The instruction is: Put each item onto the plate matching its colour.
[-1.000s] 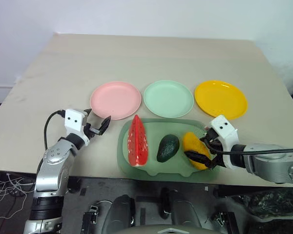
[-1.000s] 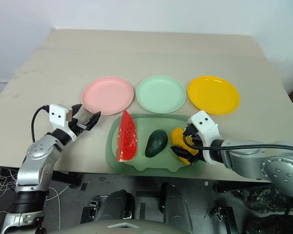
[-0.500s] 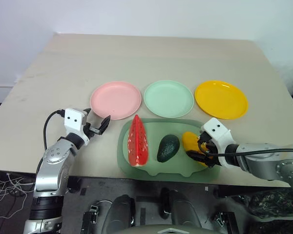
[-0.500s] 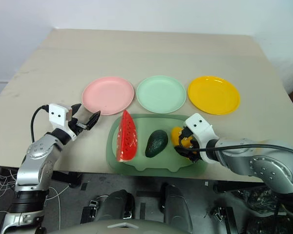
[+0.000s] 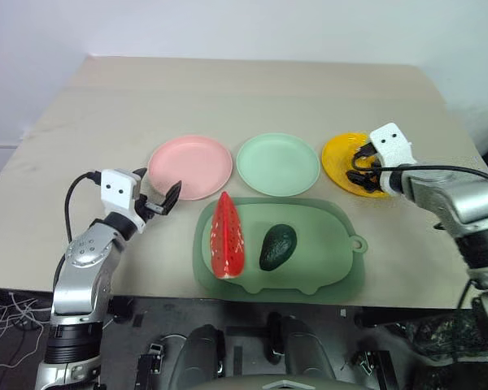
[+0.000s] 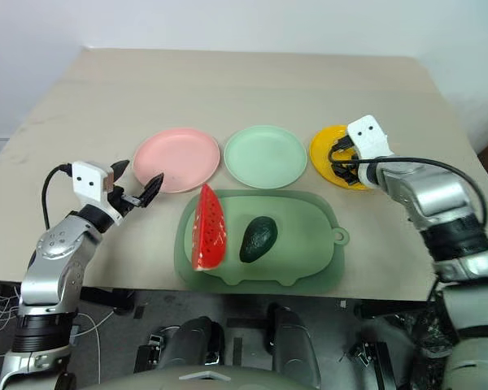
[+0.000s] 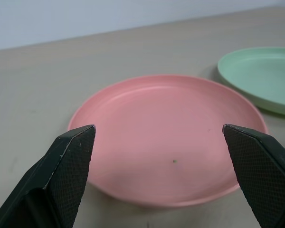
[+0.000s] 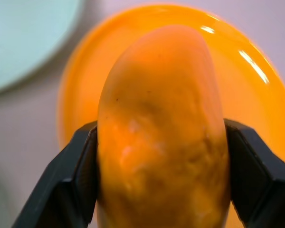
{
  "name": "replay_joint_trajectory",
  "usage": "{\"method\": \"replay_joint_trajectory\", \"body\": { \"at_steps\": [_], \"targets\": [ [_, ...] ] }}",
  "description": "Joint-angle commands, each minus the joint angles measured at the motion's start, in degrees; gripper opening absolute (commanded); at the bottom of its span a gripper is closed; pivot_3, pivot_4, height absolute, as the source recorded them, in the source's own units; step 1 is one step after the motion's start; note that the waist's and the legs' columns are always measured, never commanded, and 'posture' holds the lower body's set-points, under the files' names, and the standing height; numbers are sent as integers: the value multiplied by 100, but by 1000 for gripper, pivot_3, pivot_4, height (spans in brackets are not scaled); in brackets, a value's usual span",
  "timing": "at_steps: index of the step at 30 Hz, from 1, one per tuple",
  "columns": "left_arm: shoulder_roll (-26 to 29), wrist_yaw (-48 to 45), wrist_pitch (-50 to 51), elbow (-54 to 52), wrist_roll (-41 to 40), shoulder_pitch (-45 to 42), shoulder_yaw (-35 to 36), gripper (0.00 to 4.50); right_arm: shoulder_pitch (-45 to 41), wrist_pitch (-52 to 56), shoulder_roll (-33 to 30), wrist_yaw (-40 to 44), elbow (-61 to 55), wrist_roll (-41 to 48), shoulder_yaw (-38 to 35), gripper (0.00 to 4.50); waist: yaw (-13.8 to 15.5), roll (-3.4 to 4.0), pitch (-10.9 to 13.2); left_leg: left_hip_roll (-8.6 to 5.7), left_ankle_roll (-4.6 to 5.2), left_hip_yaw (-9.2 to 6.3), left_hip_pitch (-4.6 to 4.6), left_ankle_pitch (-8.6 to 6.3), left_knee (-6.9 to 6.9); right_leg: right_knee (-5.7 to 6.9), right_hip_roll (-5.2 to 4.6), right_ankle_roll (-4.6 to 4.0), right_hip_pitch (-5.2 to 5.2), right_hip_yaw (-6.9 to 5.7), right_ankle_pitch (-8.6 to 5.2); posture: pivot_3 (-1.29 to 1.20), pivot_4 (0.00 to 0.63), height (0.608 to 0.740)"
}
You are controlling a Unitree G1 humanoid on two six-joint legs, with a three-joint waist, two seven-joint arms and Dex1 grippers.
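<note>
Beige table [image 5: 228, 97], mango [image 8: 161, 128] over yellow plate [image 8: 256, 95]

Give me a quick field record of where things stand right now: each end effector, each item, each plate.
left end effector: open, holds nothing, pointed at the pink plate
right end effector: shut on the mango, over the yellow plate
watermelon wedge: on the green mat, left part
avocado: on the mat, beside the wedge
pink plate: bare
mint green plate: bare
yellow plate: mango above it, not yet released
left to sort: watermelon wedge, avocado
</note>
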Motion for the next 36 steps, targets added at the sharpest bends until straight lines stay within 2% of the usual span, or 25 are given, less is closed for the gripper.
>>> {"method": "replay_joint_trajectory", "body": {
  "at_steps": [1, 3, 7, 11, 15, 17, 20, 25, 31, 36],
  "targets": [
    [110, 23, 112, -381, -121, -24, 171, 4500, -426, -669, 103, 416, 788, -652, -143, 3870, 28, 1, 1, 1, 0, -2, -2, 0, -1, 1, 0, 0, -1, 0, 0, 0, 150, 740],
    [147, 27, 193, -460, -163, -20, 212, 4500, -476, -837, 191, 604, 953, -860, -192, 4422, 28, 1, 1, 4, 0, -3, -2, 0, -1, 3, -2, 0, 0, -2, 0, 0, 150, 740],
    [185, 65, 400, -685, -200, -30, 209, 4500, -250, -1506, 97, 806, 564, -1332, -296, 4469, 22, 2, 1, 5, 2, -3, 0, -1, -1, 2, -5, 2, 1, -1, 1, 0, 150, 740],
    [225, 36, 493, -770, -202, 28, 230, 4500, 344, -1789, -392, 1248, -557, -1245, -939, 4469, 49, 5, 3, 6, 0, -8, -1, 0, -1, 4, -4, 2, 1, -5, 1, 0, 150, 740],
    [271, -57, 583, -833, -262, 42, 198, 4500, 1122, -2190, -816, 2411, -2044, -499, -1733, 4469, 27, 6, 4, 6, 2, -9, 0, -1, -1, 1, -7, 3, 3, -6, 1, 0, 150, 740],
    [302, -127, 589, -731, -256, -33, 138, 4500, 1514, -2452, -1161, 3325, -2970, -132, -1901, 4469, 20, 7, 4, 7, 2, -6, 4, -2, 0, -1, -5, 3, 6, -6, 1, 0, 150, 740],
    [330, -235, 555, -539, -231, -195, 65, 4500, 1858, -3199, -1511, 4270, -3614, -266, -1696, 4469, 3, 7, 4, 9, 1, -11, 13, -1, -2, 2, 5, 1, 11, -6, 0, 0, 150, 740],
    [313, -301, 478, -296, -184, -415, 9, 4500, 1939, -4220, -1717, 5646, -3881, -466, -1193, 4469, 29, 6, 4, 7, -1, -11, 19, 0, 1, -1, -1, 1, 19, -5, -1, 0, 150, 740],
    [285, -331, 404, -241, -157, -445, -33, 4500, 1466, -5613, -1176, 6552, -3428, -833, -500, 4469, 24, 3, 6, 5, -2, -11, 18, 0, 1, -1, -1, 0, 19, -6, -1, 0, 150, 740],
    [260, -272, 377, -337, -151, -334, 7, 4500, 875, -6388, -428, 6770, -2655, -1300, 49, 4469, 21, 4, 6, 3, -8, -8, 23, 4, 2, 2, 0, -1, 20, -6, 0, 0, 150, 740]
  ]
}}
